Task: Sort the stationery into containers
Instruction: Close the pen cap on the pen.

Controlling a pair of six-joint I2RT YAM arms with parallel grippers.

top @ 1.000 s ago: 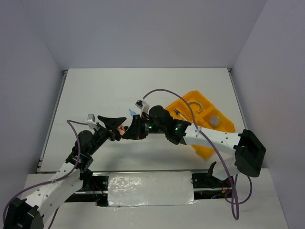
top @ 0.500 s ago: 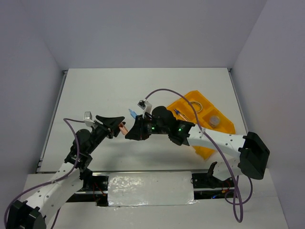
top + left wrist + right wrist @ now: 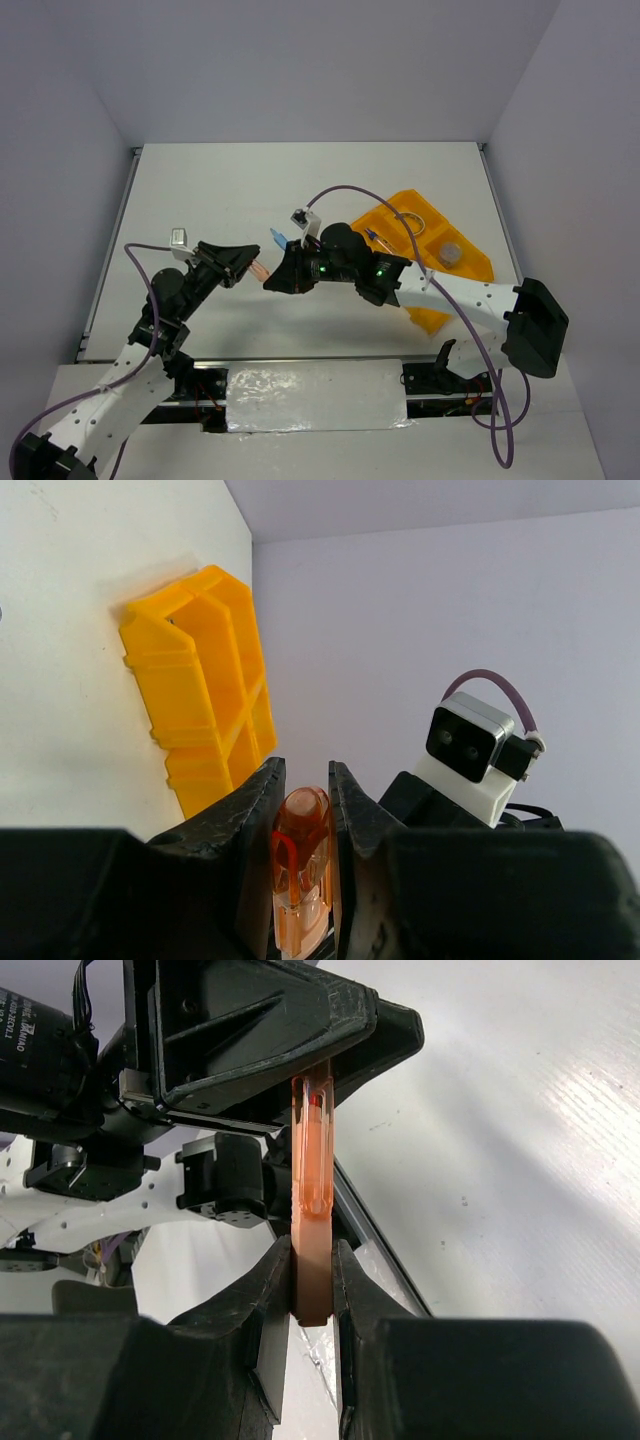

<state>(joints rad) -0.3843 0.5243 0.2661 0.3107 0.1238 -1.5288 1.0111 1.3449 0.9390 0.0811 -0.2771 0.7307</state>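
Note:
A salmon-pink pen-like piece [image 3: 262,270] hangs in the air between my two arms, above the table's middle. My right gripper [image 3: 273,281] is shut on one end of it [image 3: 312,1260]. My left gripper [image 3: 248,265] has its jaws against both sides of the other end [image 3: 300,870]. The orange-yellow tray [image 3: 425,318] lies at the right and holds a tan tape ring [image 3: 408,222], a greyish clear cup [image 3: 450,253] and a blue pen-like piece [image 3: 378,238]. A small blue item [image 3: 277,238] lies on the table behind the right wrist.
The tray [image 3: 200,680] shows far off in the left wrist view, with the right wrist's camera block [image 3: 475,745] close by. The right arm's purple cable [image 3: 345,192] loops over the tray's near side. Side walls bound the white table [image 3: 220,190].
My left gripper's jaws have narrowed onto the pink piece's free end, and the left arm has shifted slightly left. The right gripper has kept its hold.

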